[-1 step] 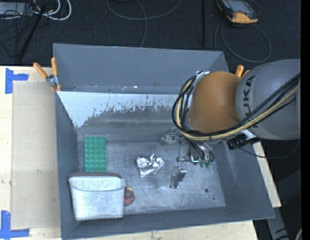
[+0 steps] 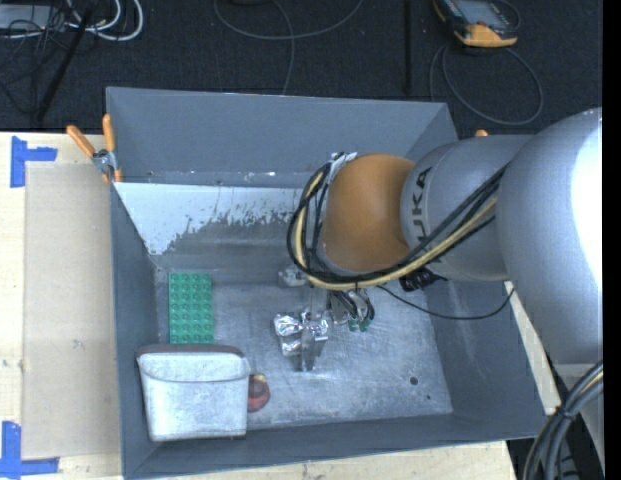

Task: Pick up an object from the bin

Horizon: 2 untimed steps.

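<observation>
Small red piece point(image 2: 258, 393) against white tub point(image 2: 193, 393) at bin's point(image 2: 410, 358) lower left, green studded plate point(image 2: 190, 306) just above. Pincer point(image 2: 305, 333) low over mid-floor, apart from them; open or closed: cannot tell. Probably the reaching step; next, centre over one piece.

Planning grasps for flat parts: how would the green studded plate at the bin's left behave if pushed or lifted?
The green studded plate looks like thin moulded plastic, so it is probably stiff and light. Lying flat on the bin floor, it would likely slide rather than roll or tip, and its low edges may be hard to pinch.
</observation>
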{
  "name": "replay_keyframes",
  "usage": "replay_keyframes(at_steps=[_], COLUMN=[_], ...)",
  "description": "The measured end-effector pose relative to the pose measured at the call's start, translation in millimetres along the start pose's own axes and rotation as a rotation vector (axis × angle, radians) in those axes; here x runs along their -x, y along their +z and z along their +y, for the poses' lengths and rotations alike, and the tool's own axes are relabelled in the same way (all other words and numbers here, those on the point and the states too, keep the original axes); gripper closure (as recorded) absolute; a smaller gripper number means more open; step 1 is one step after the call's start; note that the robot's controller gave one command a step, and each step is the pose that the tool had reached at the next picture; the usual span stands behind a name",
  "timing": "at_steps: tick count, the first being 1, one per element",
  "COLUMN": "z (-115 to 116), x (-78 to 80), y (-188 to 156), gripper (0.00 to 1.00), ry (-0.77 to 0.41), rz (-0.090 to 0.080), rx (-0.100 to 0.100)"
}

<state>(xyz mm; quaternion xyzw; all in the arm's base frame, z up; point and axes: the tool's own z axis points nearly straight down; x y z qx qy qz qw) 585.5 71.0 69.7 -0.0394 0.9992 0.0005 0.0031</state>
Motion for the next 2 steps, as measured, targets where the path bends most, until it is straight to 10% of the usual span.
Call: replay_keyframes(at_steps=[1,2], z=[-0.6,17.2], x=[1.6,-2.1], y=[-6.1,-161.6], gripper=[1.0,1.0], ry=[0.004,0.0], rz=[-0.003,-0.003], rx=[0.001,0.0])
